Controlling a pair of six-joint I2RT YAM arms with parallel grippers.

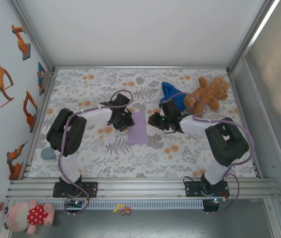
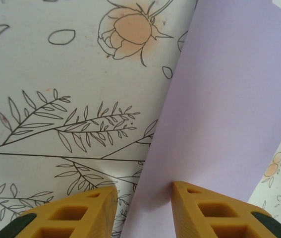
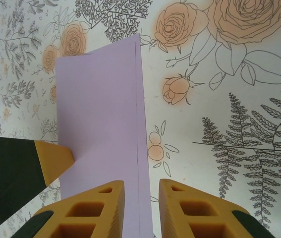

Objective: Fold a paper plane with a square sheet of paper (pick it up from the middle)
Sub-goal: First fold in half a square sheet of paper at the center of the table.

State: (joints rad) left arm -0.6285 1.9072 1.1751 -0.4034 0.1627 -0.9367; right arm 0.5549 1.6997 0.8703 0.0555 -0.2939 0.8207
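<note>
Left gripper, right gripper — narrowly parted, straddling folded lavender paper on floral tablecloth; white back wall.

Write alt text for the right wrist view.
Lavender paper, a narrow rectangle, lies on a floral tablecloth. The right gripper, jaws open, straddles its right edge; the left gripper's fingertip sits at its left edge.

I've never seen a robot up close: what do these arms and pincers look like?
The left arm and right arm have chunky black joints, white links and black bases on a silver rail. A pale purple cable loops along each. The left gripper and right gripper each carry two blunt mustard-yellow fingers with hollow square cells.
</note>
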